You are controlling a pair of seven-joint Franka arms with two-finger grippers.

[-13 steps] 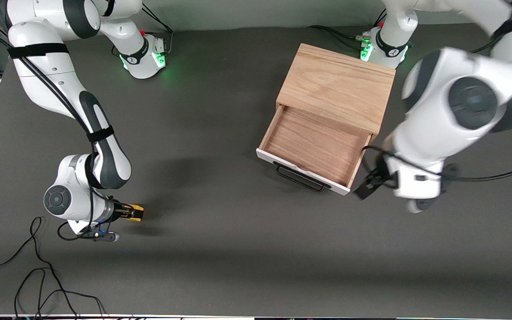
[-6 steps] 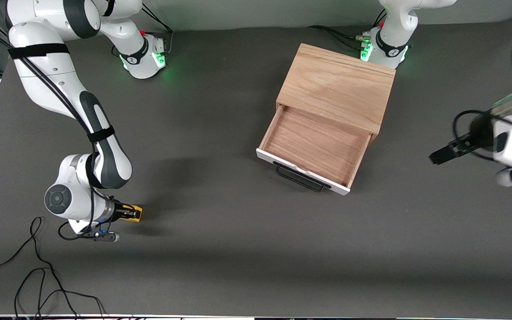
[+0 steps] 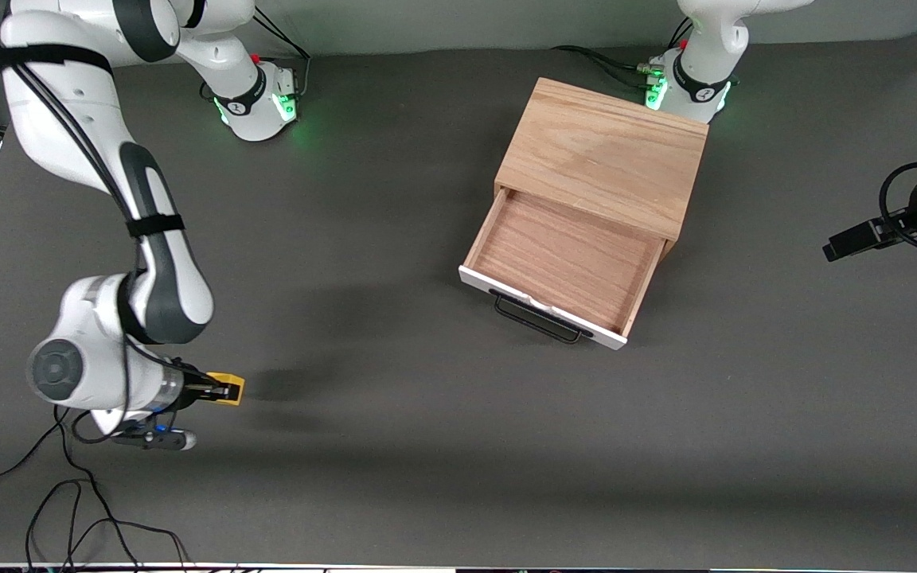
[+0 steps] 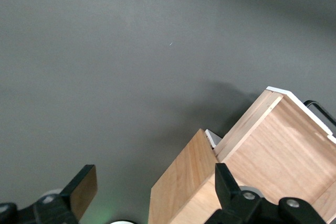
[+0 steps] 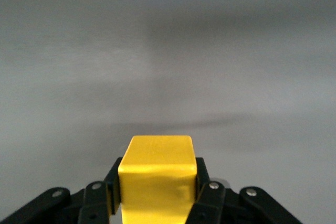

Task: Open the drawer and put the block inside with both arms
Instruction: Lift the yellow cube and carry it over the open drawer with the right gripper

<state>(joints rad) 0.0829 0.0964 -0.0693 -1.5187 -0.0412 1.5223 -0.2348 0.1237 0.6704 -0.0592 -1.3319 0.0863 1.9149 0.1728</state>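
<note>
Dark grey matting covers the desk [image 3: 395, 239], which carries one fixture, a light-oak cabinet [image 3: 606, 155], standing close to the left arm's base.

Drawer [image 3: 562, 263]: pulled well out of the cabinet toward the front camera. Its wooden tray is exposed and holds nothing. The white front panel and black wire handle [image 3: 538, 318] face the camera. Opening step judged complete.

Block [image 3: 228, 388]: a small yellow cube, pinched between the fingers of the right gripper [image 3: 216, 390]. The right wrist view confirms this, with one finger pressed on each side face of the block [image 5: 157, 174] and the fingers drawn in as far as the cube allows. The cube is over open desk, well apart from the cabinet, toward the right arm's end. It is clear of the surface, and its shadow lies a little apart from it.

Left gripper [image 3: 852, 240]: over bare desk at the left arm's end, well apart from the cabinet. The left wrist view shows its fingers [image 4: 84, 187] spread wide with nothing between them. This arm is judged to be waiting.

Step in hand, by judgement: carrying the grasped block. The next move calls for bringing the cube across to a point above the open tray, clearing the drawer's front panel and side walls, then lowering and releasing it inside.
</note>
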